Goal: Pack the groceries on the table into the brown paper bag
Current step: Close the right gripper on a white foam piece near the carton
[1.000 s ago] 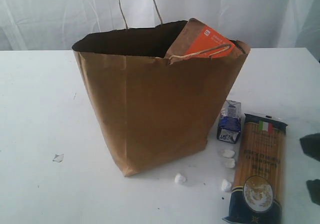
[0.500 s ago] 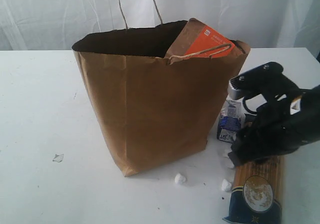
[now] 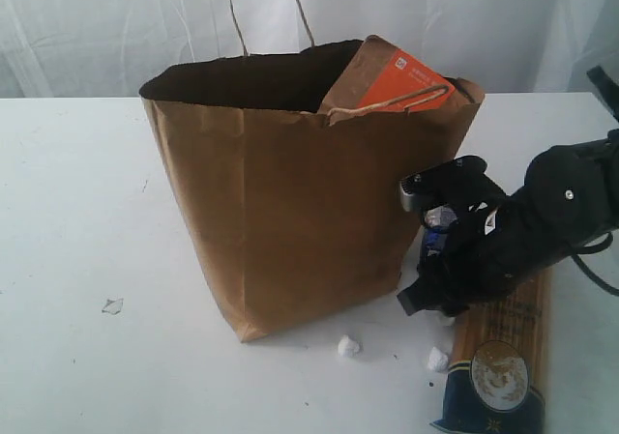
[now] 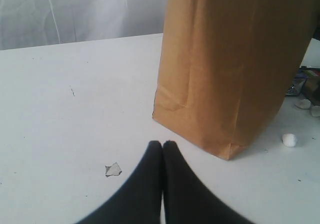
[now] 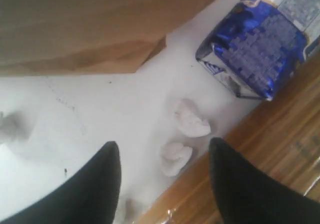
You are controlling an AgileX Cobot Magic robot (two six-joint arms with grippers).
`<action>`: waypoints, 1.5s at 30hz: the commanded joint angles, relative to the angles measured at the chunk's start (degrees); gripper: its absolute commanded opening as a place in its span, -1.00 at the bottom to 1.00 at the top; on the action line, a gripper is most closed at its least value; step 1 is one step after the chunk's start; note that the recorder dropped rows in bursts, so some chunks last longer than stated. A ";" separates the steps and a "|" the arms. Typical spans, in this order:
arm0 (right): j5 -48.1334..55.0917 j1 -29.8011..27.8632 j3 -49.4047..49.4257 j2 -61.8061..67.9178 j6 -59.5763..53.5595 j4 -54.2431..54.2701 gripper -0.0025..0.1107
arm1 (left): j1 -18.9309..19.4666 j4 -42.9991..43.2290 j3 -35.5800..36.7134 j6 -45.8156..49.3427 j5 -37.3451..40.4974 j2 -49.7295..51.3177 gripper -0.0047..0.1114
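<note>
Backdrop: white curtain (image 3: 116,28) behind the broad white tabletop (image 3: 68,212), lightly specked.
Brown paper bag (image 3: 290,212): upright near the table's middle, mouth open; one cord handle raised at the back, the other lying over the front rim.
Brown pouch with orange label (image 3: 392,78): inside the bag, leaning at its right end, top corner above the rim.
Small blue-white carton (image 5: 260,49): on the table just beside the bag's right foot; largely hidden by the right arm in the exterior view.
Long spaghetti pack (image 3: 503,357): flat on the table, just beside the carton.
White lumps (image 5: 192,121): scattered on the table by the bag's foot and the pack.
Paper scrap (image 4: 113,169): alone on the table, left of the bag.
Left gripper (image 4: 162,145): clenched, fingers pressed together, empty; high over the table near the scrap.
Right gripper (image 5: 165,145): released, jaws parted, grasping nothing; over two lumps between bag, carton and pack.
</note>
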 commanded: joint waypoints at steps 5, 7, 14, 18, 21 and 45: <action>-4.62 -1.18 -0.32 3.30 0.34 -0.15 -0.07 | 0.00 -0.20 0.18 0.11 0.23 -0.31 -0.92; -5.01 -1.32 -0.32 4.07 0.34 -0.15 -0.07 | 0.00 -0.20 0.18 0.11 0.23 -0.31 -0.92; -5.92 -1.32 -0.32 6.02 0.19 -0.15 -0.07 | 0.00 -0.20 0.18 0.11 0.23 -0.31 -0.92; -6.79 -1.32 -0.32 7.83 0.18 -0.15 -0.08 | 0.00 -0.20 0.18 0.11 0.23 -0.31 -0.92; -7.60 -1.32 -0.32 8.88 0.18 -0.15 -0.12 | 0.00 -0.20 0.18 0.11 0.23 -0.31 -0.92; -15.33 -1.32 3.77 3.87 0.18 -0.15 -0.94 | 0.00 -0.20 0.18 0.11 0.23 -0.31 -0.92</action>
